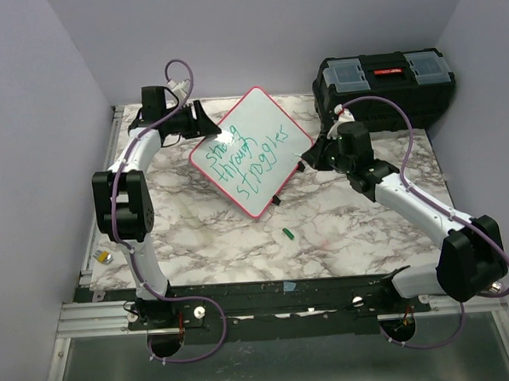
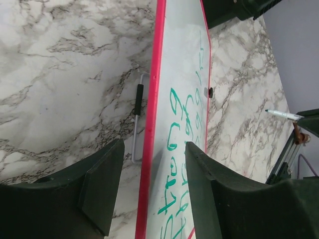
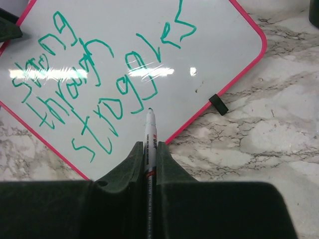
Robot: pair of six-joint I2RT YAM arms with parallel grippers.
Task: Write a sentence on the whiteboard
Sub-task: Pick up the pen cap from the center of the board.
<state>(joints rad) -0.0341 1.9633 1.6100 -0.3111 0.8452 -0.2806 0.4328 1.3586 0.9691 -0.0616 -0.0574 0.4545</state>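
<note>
The whiteboard (image 1: 252,114) with its pink-red frame lies turned like a diamond at mid-table. The green sentence (image 1: 248,157) on it reads "strong through struggles" in three lines, clearest in the right wrist view (image 3: 99,84). My left gripper (image 1: 201,123) is open at the board's upper-left corner. In the left wrist view its jaws straddle the red frame (image 2: 152,149) without closing on it. My right gripper (image 1: 308,158) is shut on a white marker (image 3: 150,127). The marker's green tip is over the board (image 3: 214,40), just below the last word.
The black toolbox (image 1: 386,85) stands at the back right, behind the right arm. A green marker cap (image 1: 287,234) lies on the marble in front of the board. A small black block (image 3: 218,104) sits at the board's edge. A wire stand (image 2: 138,99) shows behind the board.
</note>
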